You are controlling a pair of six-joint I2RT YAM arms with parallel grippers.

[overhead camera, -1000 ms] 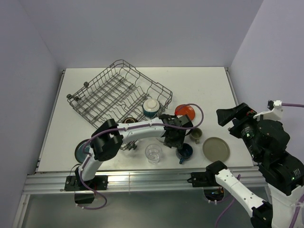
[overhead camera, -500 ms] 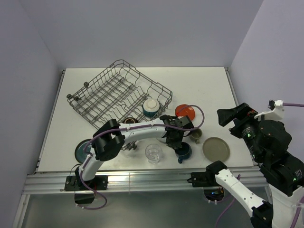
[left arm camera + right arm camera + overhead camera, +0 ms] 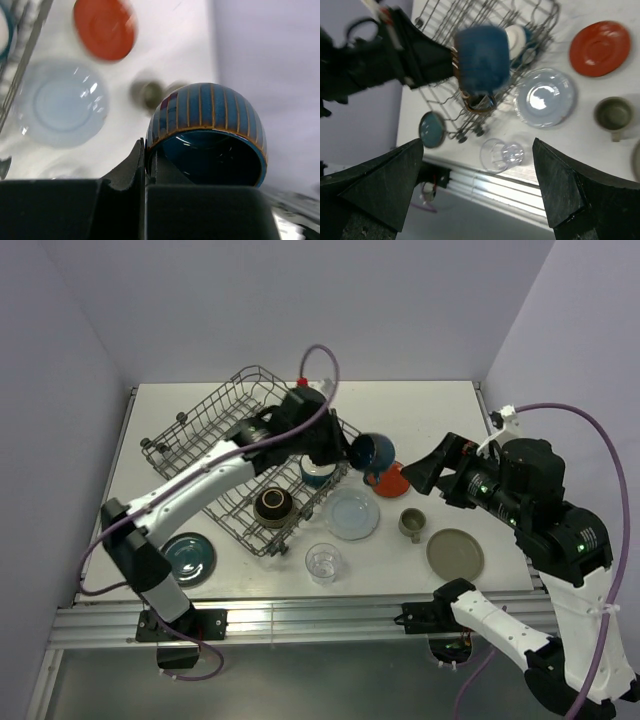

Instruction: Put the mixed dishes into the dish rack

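Observation:
My left gripper (image 3: pixel 345 447) is shut on the rim of a blue striped cup (image 3: pixel 372 452), held in the air over the right end of the dish rack (image 3: pixel 215 435). In the left wrist view one finger is inside the cup (image 3: pixel 210 132) and one outside. A dark bowl (image 3: pixel 273 504) and a white-and-teal cup (image 3: pixel 316 469) sit in the rack. On the table lie a pale blue plate (image 3: pixel 352 513), a red plate (image 3: pixel 393 481), a clear glass (image 3: pixel 323 563), a teal plate (image 3: pixel 188 555), an olive cup (image 3: pixel 412 524) and a beige plate (image 3: pixel 455 553). My right gripper (image 3: pixel 432 472) hangs open, high above the dishes.
The rack lies at an angle across the table's left half, with its wheels (image 3: pixel 155 448) at the far left. The right wrist view looks down on the glass (image 3: pixel 502 152), the pale plate (image 3: pixel 545 97) and the table's front rail (image 3: pixel 485 180).
My left gripper closed on the blue cup and lifted it off the table, up and back toward the rack. The right arm swung left over the table.

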